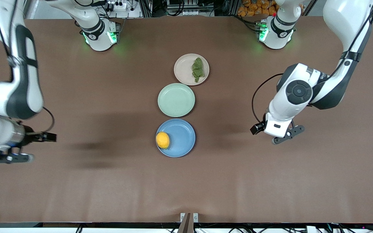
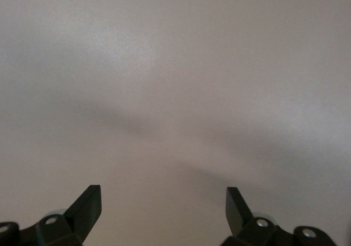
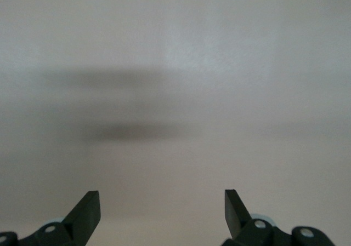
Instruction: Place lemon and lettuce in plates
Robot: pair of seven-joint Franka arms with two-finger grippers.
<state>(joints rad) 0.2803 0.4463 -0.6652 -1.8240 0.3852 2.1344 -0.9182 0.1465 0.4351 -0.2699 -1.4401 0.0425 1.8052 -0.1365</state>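
The yellow lemon (image 1: 163,140) lies in the blue plate (image 1: 181,139), at its edge toward the right arm's end. The dark green lettuce (image 1: 197,69) lies in the beige-pink plate (image 1: 184,68), farthest from the front camera. My left gripper (image 1: 285,136) is open and empty over bare table toward the left arm's end; its wrist view shows only tabletop between the fingertips (image 2: 163,194). My right gripper (image 1: 10,158) is open and empty over bare table at the right arm's end; its wrist view (image 3: 162,194) shows only tabletop.
A pale green plate (image 1: 176,99) stands empty between the blue and the beige-pink plates. The three plates form a line down the table's middle. Brown tabletop stretches on both sides.
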